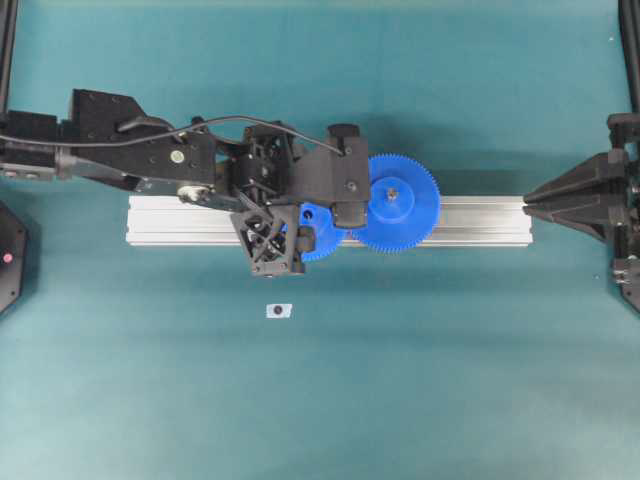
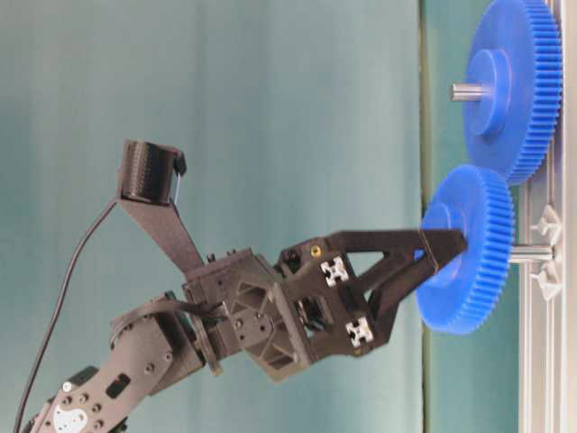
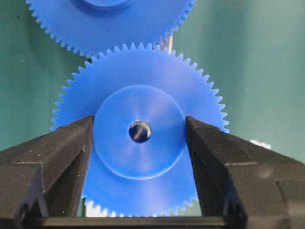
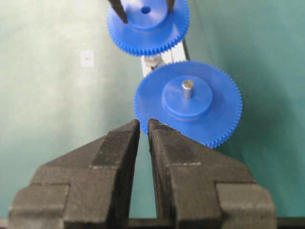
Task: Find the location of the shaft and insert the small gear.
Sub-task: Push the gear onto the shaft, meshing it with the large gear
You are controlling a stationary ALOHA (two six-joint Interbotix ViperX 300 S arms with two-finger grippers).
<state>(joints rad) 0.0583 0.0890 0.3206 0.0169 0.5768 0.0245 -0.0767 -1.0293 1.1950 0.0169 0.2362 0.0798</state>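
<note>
Over the rail [image 1: 480, 222], the left gripper [image 3: 139, 131] clamped the small gear [image 3: 139, 131] by its hub, bore facing the shaft [image 2: 530, 253]; right gripper's [image 4: 143, 125] jaws nearly together

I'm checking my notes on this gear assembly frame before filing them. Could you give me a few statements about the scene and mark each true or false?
1. The left end effector grips the small gear by its raised hub. True.
2. The small gear lies flat on the green table. False: it is held above the aluminium rail, beside the larger gear.
3. A grey pin sticks up through the larger gear's hub. True.
4. The right end effector holds the larger gear. False: its fingers are nearly together and hold nothing.
5. The two gears are red. False: both are blue.
</note>
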